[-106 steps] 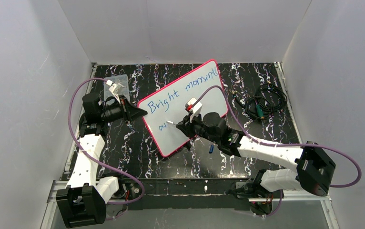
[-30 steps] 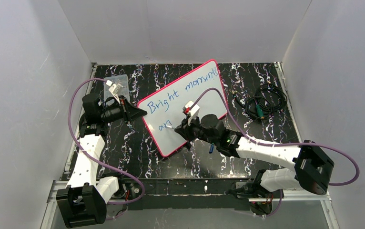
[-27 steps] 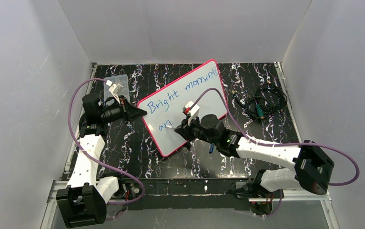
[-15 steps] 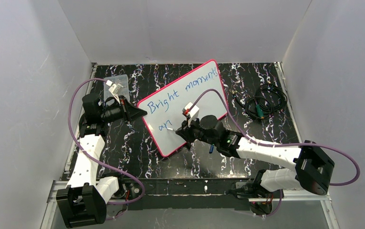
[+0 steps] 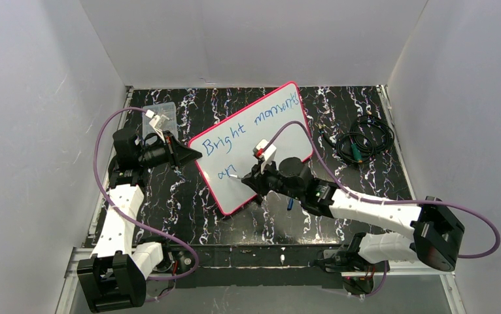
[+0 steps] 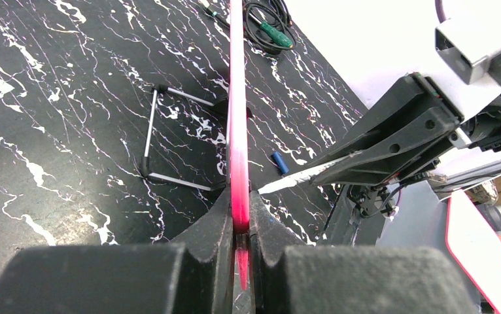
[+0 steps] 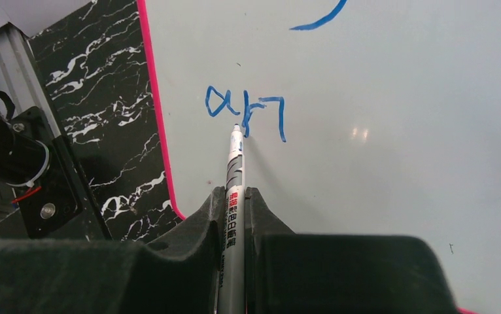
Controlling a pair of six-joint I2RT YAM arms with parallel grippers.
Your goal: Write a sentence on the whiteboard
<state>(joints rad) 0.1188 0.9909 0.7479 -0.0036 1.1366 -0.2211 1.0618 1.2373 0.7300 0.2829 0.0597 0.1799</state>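
shows the whiteboard [image 5: 251, 147] standing tilted in the middle of the black marbled bench [image 5: 182, 216], thin pink rim all round, with a wire stand [image 6: 169, 140] on the bench behind it. reads the sentence [image 5: 251, 123] in blue slanted script, only partly there: "bright moments" along the upper line, and below it just a few first strokes of a second line. finds the left end effector [image 6: 239, 209] pressed onto the board's left edge, the rim pinched between both fingers. finds the right end effector [image 7: 235, 203] clamped round a marker [image 7: 235, 167], barrel gripped between the fingers, tip at the board's surface right on those lower strokes. places a small blue cap [image 5: 290, 203] on the bench near the board's lower right edge, beside the right arm. places a coil of dark cables [image 5: 359, 140] well to the right of the board, and a clear plastic box [image 5: 159, 114] beyond the left arm, towards the far left corner.
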